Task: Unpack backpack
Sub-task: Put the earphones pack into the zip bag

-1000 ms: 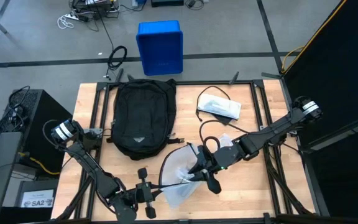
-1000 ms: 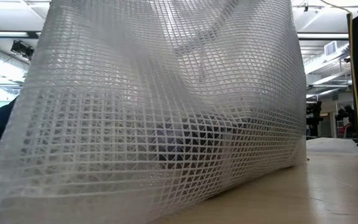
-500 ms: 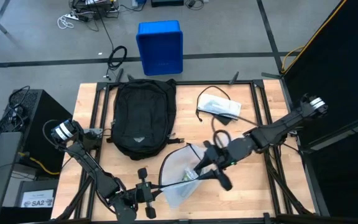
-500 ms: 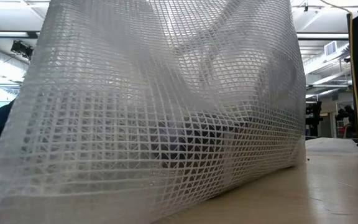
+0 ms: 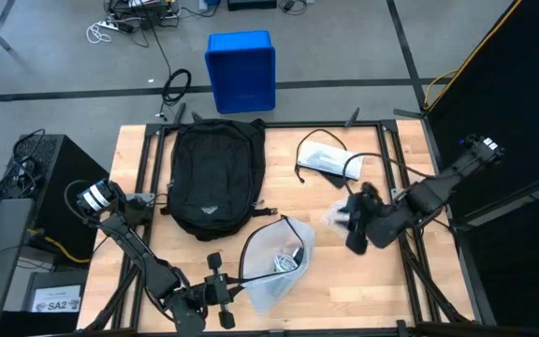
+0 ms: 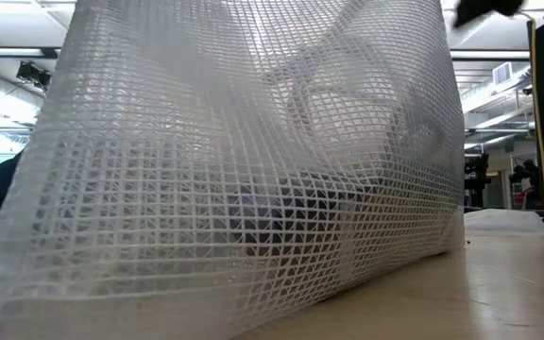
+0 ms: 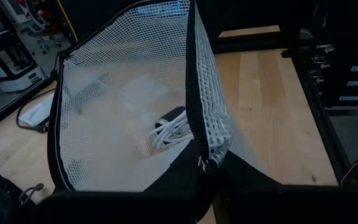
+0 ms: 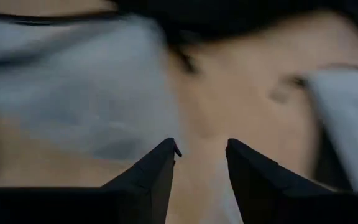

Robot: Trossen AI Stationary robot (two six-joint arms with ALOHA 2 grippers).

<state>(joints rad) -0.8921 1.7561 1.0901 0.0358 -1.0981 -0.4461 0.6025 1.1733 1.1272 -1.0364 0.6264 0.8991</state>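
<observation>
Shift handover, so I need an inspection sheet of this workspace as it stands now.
Surface: wooden table, black frame.
Job's things: backpack lying flat at the far left.
Clutter: mesh bag holding a white cable; white pouch.
Grippers: left gripper shut on mesh bag's rim; right gripper raised at the right, fingers apart, empty.
Cables: black cord by the pouch.
Surroundings: blue bin on the floor.

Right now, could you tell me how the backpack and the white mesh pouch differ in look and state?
The backpack is black, opaque fabric; the mesh pouch is white and see-through, showing a coiled white cable inside. The backpack lies flat and untouched; the pouch is held open at its black rim by the left end effector. The backpack is clearly bigger. Both rest on the wooden table.
</observation>
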